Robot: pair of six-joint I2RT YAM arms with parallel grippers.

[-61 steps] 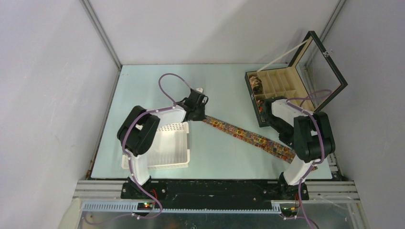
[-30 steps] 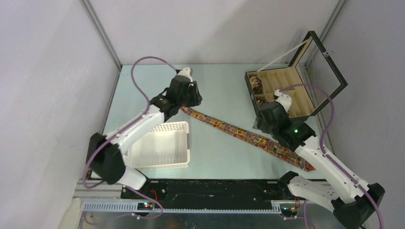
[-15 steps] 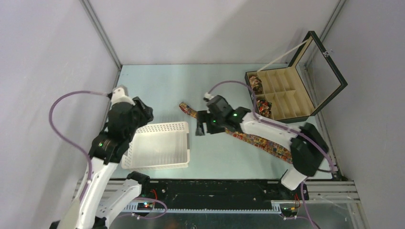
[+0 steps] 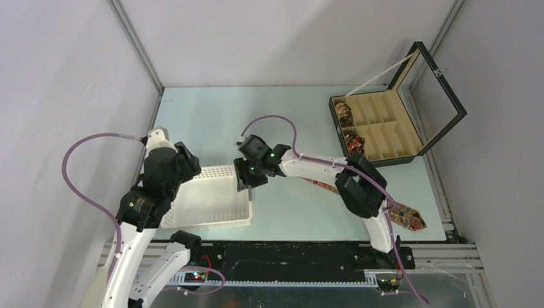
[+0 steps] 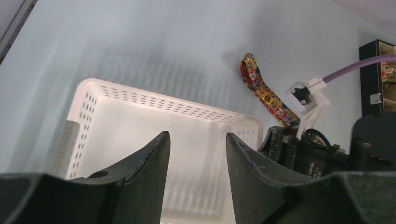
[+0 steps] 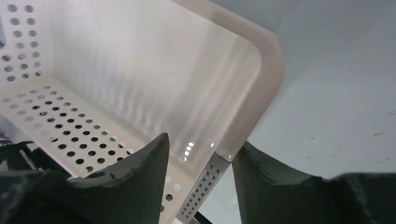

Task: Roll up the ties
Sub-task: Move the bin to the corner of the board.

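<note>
**Flat tie** [image 4: 408, 217]: lies on the table [image 4: 212, 109], its wide blade toward the 4 o'clock corner. Most of its length is hidden under your right arm. Its narrow end [image 5: 254, 81] lies doubled over, just past the far right corner of the white perforated basket [image 4: 212, 221].

**Coiled ties** [image 4: 345, 113]: two, in the left compartments of the open black box [image 4: 375, 160] at 2 o'clock.

**Handling (judged):** light, limp and probably slick. It will buckle if you push it and trail if you lift it. Pinch the narrow end across its width and start the coil there.

**Left gripper** [image 5: 198, 140]: jaws parted and holding nothing, above the basket at 9 o'clock.

**Right gripper** [image 6: 198, 142]: jaws parted astride the basket's corner rim, with a gap showing on one side, so not clamped. It holds no tie.
</note>
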